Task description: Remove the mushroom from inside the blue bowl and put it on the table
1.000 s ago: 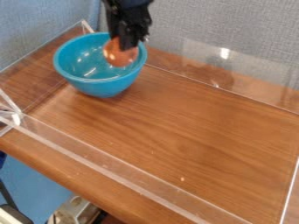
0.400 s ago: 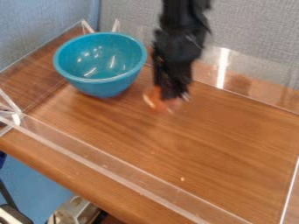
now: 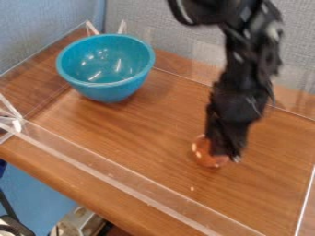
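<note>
the blue bowl [image 3: 106,66] sits far-left on the table [image 3: 123,129]; the mushroom [image 3: 211,154] lies well right, nearer.

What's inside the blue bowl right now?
Nothing visible: the blue bowl shows only its glossy inside, though the near wall hides part of the floor. The mushroom is at the table, under the gripper.

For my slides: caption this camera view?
Gripper lowers the mushroom onto the table, away from the empty blue bowl.

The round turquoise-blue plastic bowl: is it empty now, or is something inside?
Empty. The round turquoise-blue plastic bowl shows only its glossy inside. The small orange-tan toy mushroom is at the gripper, low over the reddish-brown wooden table.
</note>
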